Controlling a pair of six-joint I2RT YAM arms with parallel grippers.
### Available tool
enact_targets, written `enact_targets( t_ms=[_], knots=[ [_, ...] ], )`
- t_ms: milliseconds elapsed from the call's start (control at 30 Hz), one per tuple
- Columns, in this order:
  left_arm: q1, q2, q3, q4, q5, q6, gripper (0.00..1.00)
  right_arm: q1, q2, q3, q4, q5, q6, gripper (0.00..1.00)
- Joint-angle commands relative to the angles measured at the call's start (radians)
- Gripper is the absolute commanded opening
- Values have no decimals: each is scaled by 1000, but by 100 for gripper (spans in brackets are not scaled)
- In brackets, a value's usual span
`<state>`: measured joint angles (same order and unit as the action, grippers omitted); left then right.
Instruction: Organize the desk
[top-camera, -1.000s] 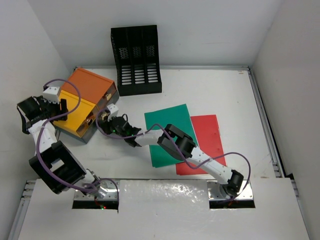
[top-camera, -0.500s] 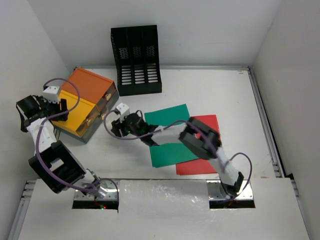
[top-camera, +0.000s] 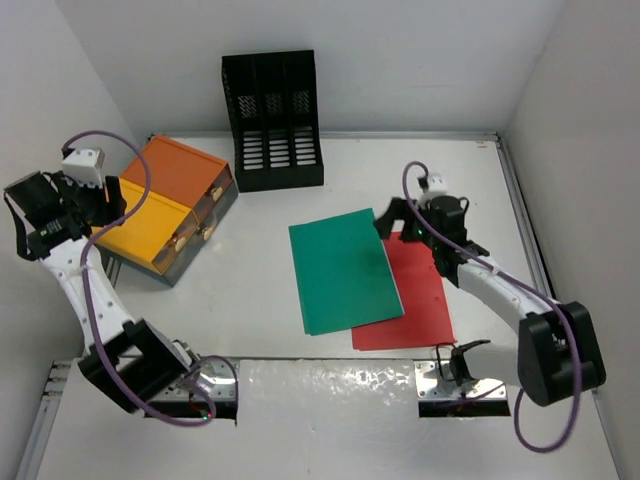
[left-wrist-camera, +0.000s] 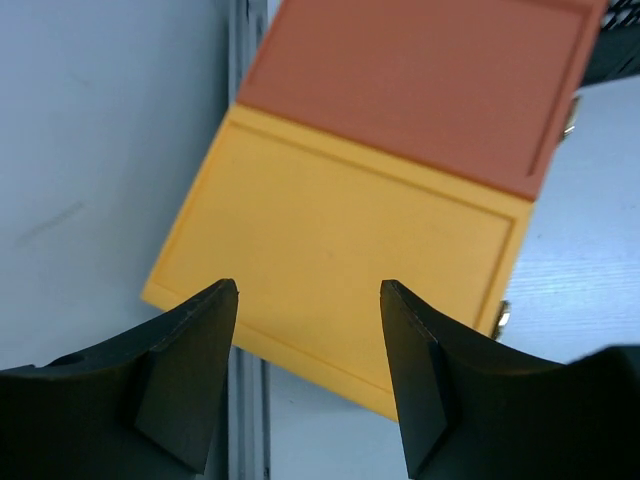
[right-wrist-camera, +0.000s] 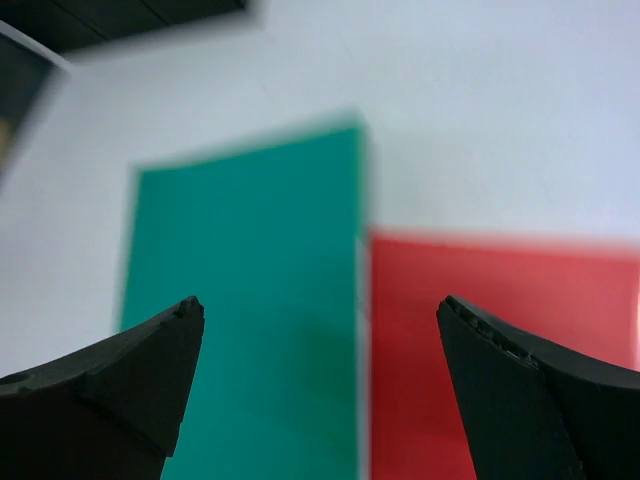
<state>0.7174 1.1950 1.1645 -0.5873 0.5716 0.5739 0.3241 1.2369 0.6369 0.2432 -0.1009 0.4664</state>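
Swinging away from the drawer box (top-camera: 170, 205), the right tool (top-camera: 393, 224) now hangs over the far edges of the green sheet (top-camera: 345, 270) and the red sheet (top-camera: 425, 295), its jaws spread wide and empty where a second ago they were shut by the box's front; the left tool (left-wrist-camera: 308, 290) has drawn back a little toward the left wall and hovers over the box's yellow top, jaws partly apart, gripping nothing. From that stance the right arm seems to be lining up on the overlapped sheets, likely bound for the black file rack (top-camera: 272, 120) at the back. The worktop (top-camera: 460, 170) fills the walled enclosure ahead of the arm bases, lying flat, its long axis running left to right across the overhead view, a long edge facing the arms
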Motion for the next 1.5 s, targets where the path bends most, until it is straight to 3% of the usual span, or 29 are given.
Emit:
enact_targets(
  t_ms=[0,133,233,267,333,367,467,567,667,800,833,1300,1467],
  knots=[
    [-32,-129,90,-86,73,-22,58,-91,19,-112,-45,-160,135,96],
    [-87,-201,115,-181,108,-20,56,-122,74,-157,7,-206,147,93],
    [-257,-196,118,-249,24,-37,53,-122,140,-177,71,-307,187,88],
    [-397,-184,118,-250,-39,-51,52,-122,157,-177,79,-324,195,84],
    [-549,-132,109,-247,-248,-92,47,-119,185,-164,23,-336,170,82],
    [-693,-114,106,-246,-304,-98,45,-115,190,-151,-5,-332,135,82],
    [-911,-51,66,-206,-361,-118,45,-112,194,-163,-33,-316,121,82],
    [-1083,56,24,-178,-452,-109,46,-103,210,-171,-22,-319,121,82],
    [-1182,168,-12,-157,-464,-88,46,-54,254,-123,-93,-306,72,81],
    [-1240,280,-20,-152,-385,-36,46,-16,303,-108,-95,-309,52,81],
    [-1242,379,-40,-116,-386,1,46,-14,329,-123,-50,-347,67,81],
    [-1242,623,-144,127,-300,37,46,-14,406,-164,148,-375,90,77],
    [-1242,675,-166,184,-283,60,45,22,479,-142,266,-437,136,66]
  ],
)
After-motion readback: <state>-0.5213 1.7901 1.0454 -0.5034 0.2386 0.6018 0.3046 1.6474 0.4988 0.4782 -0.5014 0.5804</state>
